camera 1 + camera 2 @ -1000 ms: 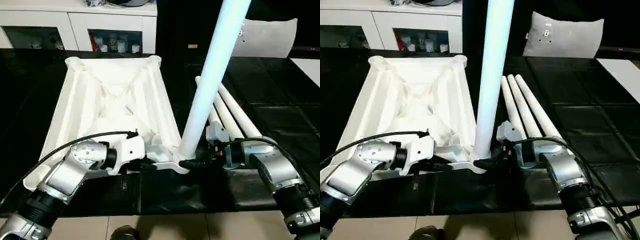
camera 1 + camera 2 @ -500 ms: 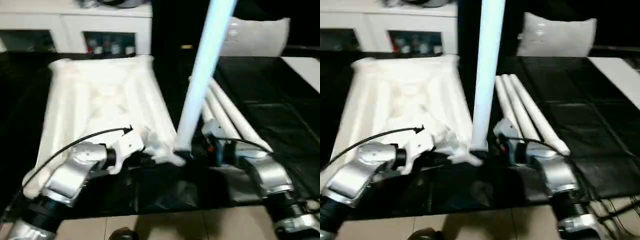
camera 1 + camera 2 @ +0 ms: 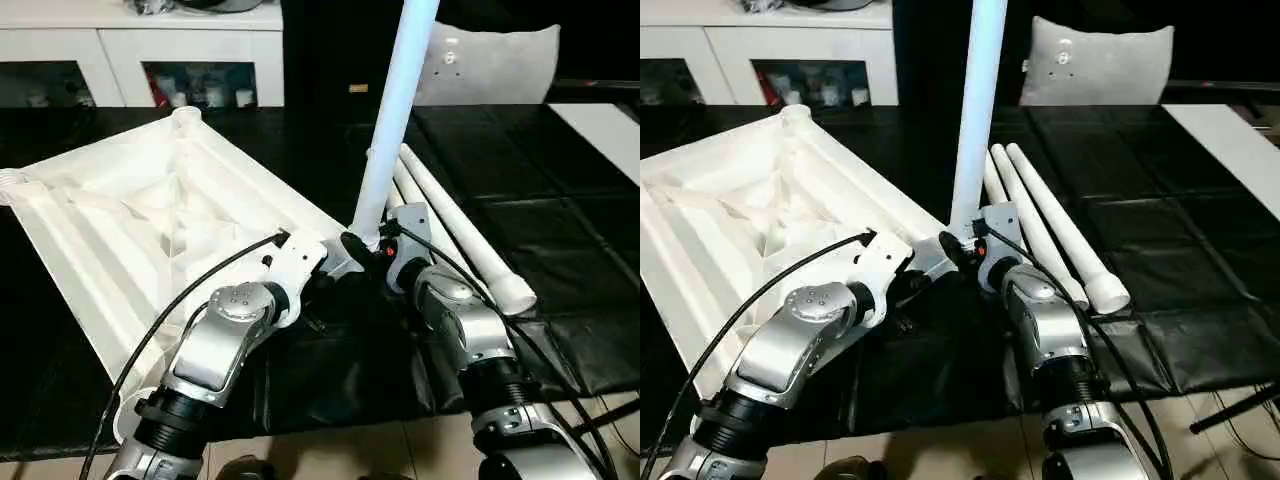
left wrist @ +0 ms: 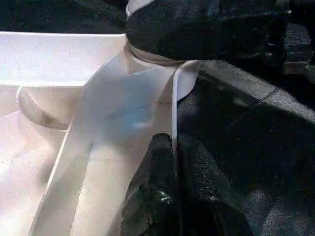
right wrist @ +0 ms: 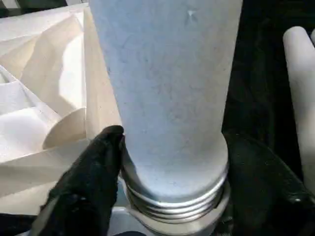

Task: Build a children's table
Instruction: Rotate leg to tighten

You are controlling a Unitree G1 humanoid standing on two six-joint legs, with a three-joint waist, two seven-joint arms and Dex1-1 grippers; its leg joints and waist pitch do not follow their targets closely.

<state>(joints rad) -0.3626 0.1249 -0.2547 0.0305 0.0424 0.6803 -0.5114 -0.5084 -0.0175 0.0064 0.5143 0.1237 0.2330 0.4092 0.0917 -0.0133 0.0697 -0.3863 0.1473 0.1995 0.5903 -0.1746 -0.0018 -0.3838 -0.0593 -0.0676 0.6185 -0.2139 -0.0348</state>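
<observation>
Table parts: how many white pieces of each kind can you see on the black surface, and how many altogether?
Tabletop, lying underside up: 1
Leg standing upright in a corner socket: 1
Legs lying loose beside it: 3
Total: 5 white pieces

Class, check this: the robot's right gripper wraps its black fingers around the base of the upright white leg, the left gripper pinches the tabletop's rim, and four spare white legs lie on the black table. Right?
Not quite. Three spare tapered white tubular legs lie on the black-covered work table, not four; the right eye view shows this. The right gripper does clasp the upright white tubular leg, and the left gripper does pinch the white ribbed plastic tabletop rim.
</observation>
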